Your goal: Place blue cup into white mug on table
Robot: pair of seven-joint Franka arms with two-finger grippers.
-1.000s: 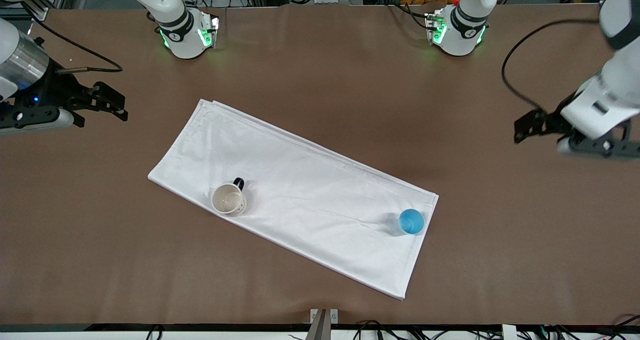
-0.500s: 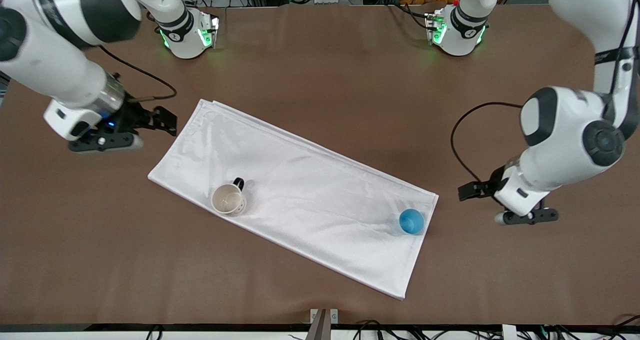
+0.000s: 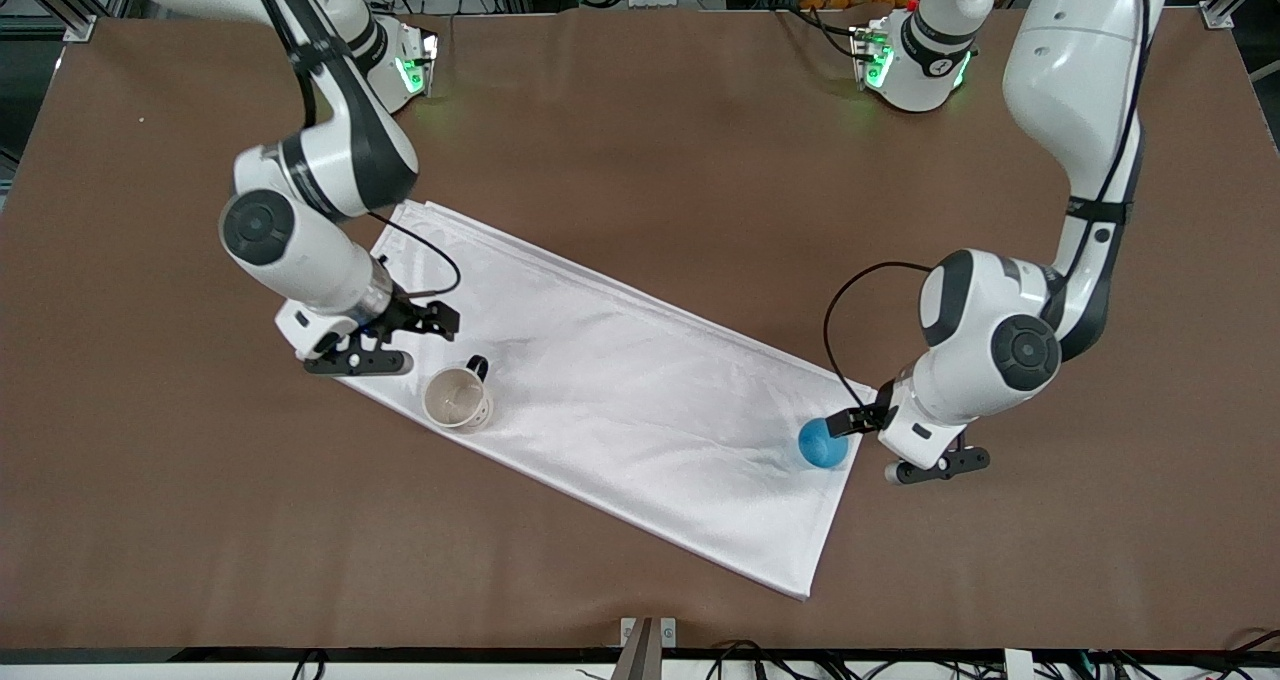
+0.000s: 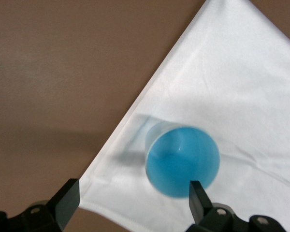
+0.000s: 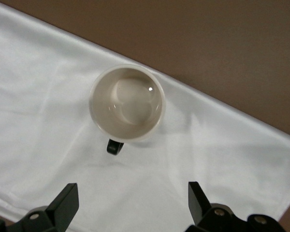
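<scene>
The blue cup (image 3: 822, 443) stands upright on a white cloth (image 3: 620, 400), near the cloth's corner at the left arm's end of the table (image 3: 640, 130). My left gripper (image 3: 850, 424) is open and still higher than the cup, just to its side. In the left wrist view the cup (image 4: 182, 161) is just ahead of the gripper (image 4: 133, 199), close to one finger (image 4: 198, 193). The white mug (image 3: 457, 398), black handle (image 3: 478, 366), stands upright and empty on the cloth at the right arm's end. My right gripper (image 3: 438, 321) is open over the cloth beside the mug. In the right wrist view the mug (image 5: 127, 102) is ahead of the gripper (image 5: 133, 198).
The white cloth lies slanted across the middle of the table, its long edge showing in both wrist views (image 4: 241, 72) (image 5: 48, 145). Bare brown table surrounds it. The two arm bases (image 3: 375, 60) (image 3: 915, 55) stand along the table edge farthest from the front camera.
Both arms have swung in from the table's ends. The left gripper has come down toward the blue cup; the right gripper has come over the cloth beside the mug. Cup and mug have not moved.
</scene>
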